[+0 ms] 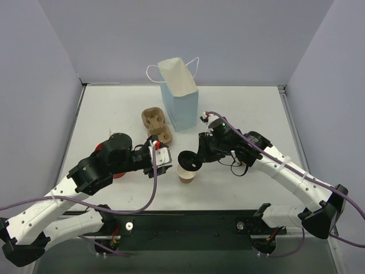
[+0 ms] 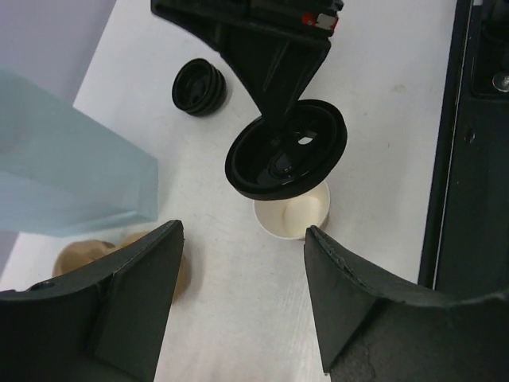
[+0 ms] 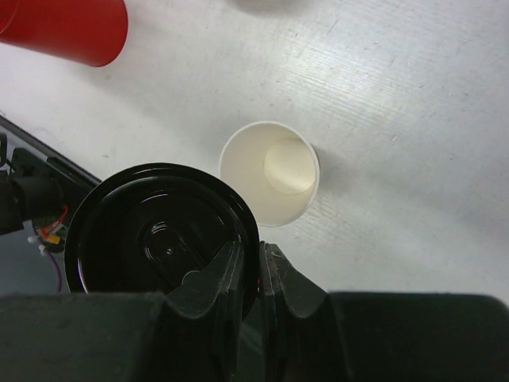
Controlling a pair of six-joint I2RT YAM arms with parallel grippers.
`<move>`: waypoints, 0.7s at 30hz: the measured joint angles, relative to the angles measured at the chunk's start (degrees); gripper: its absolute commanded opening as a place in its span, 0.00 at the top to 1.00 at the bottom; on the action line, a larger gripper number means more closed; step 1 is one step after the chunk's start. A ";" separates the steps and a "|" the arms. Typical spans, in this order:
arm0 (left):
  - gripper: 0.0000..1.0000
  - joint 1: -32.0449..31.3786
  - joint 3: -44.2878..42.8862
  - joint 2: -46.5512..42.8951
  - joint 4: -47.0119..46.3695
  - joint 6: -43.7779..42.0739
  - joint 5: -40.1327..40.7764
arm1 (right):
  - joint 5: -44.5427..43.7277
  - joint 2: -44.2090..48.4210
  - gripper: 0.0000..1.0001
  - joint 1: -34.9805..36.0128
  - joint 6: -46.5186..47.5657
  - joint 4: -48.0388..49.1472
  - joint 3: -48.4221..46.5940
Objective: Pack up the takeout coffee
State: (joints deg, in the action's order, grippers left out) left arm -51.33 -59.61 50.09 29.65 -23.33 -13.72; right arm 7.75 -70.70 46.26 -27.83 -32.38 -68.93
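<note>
**Kraft cup**: brown paper wall, white interior. It stands upright on the table, mouth open and uncapped, just below the centre of the top view. The inside appears empty in the right wrist view.

**Black lid**: round, glossy plastic, off the cup. It is held tilted in the air, overlapping the cup's upper rim in the top view. The right gripper pinches its rim between both fingers. A small opening shows light through it in the left wrist view.

**Red cup**: plain red wall, cropped by the upper left corner of the right wrist view, well apart from the kraft cup. Its pose cannot be determined.
</note>
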 measured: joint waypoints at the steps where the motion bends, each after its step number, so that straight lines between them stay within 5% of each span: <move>1: 0.27 -0.15 0.02 -0.24 0.04 -2.01 -0.94 | 0.76 -0.15 0.88 0.09 0.22 -0.22 -0.13; 10: 0.27 -3.89 2.08 0.44 0.31 -13.03 -5.20 | 5.11 -1.38 0.88 1.09 1.60 -2.03 -1.62; 21: 0.27 -9.14 6.69 1.66 -0.81 -17.44 -1.36 | 8.39 -1.49 0.88 1.16 1.81 -2.69 -2.97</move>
State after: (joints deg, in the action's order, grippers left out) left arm -60.47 -52.93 51.75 28.84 -40.77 -15.07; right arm 16.14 -72.18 47.42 -26.02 -35.07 -71.90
